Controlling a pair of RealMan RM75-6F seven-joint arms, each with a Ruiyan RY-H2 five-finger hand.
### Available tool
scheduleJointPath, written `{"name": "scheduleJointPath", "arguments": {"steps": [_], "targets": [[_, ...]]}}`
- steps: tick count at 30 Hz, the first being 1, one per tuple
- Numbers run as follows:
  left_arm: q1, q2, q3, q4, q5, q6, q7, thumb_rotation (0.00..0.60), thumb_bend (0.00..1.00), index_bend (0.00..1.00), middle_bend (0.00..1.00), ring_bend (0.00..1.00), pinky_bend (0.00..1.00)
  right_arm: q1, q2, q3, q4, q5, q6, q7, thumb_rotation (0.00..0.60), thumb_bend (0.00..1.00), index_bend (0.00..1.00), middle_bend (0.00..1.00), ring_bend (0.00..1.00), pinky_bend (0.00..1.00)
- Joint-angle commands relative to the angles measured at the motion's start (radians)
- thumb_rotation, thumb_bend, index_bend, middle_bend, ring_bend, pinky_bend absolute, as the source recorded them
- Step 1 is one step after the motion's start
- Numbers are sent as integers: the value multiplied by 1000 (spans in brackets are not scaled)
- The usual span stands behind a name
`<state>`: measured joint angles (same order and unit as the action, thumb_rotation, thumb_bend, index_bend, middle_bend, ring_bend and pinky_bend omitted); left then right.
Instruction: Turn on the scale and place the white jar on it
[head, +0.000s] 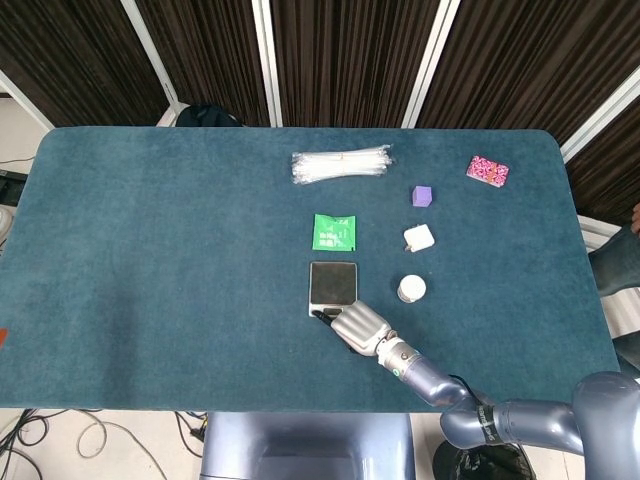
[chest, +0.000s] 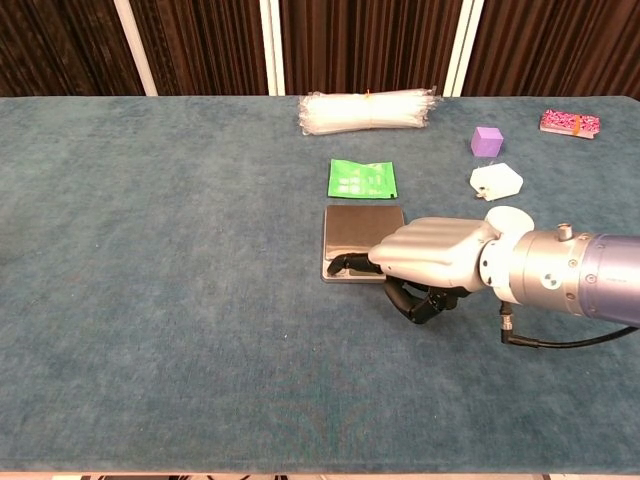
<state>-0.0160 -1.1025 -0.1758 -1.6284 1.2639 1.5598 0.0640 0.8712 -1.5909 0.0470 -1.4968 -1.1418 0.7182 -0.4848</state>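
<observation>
White jar stands just right of the scale, not yet placed. Right hand, other fingers curled in, pokes one fingertip at the scale's near edge; switching-on looks underway.

A teal cloth-covered bench carries several loose things. A bundle of clear plastic strips lies near the far edge. A green packet lies flat toward the middle. A small purple cube sits near a white adapter. A pink patterned box rests toward the far right corner.
</observation>
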Motion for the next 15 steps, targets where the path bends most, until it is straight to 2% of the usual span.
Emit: {"name": "scheduleJointPath", "arguments": {"steps": [1,7,15], "targets": [[0,0,0,0,1,-1,0,600,118,0,0,0,0,1,0,-3,-1,2,0,0,600,998,71,798,846,1000],[0,0,1,-1,2,0,0,600,117,0,0,0,0,6,-3,-8,3,15,-3,-5,600,999,90,798,845,1000],[-1,0,2,0,1,-3,2,600,118,0,0,0,0,13,1,-13,-3,37,-4,-20,600,998,191,798,845,1000]]}}
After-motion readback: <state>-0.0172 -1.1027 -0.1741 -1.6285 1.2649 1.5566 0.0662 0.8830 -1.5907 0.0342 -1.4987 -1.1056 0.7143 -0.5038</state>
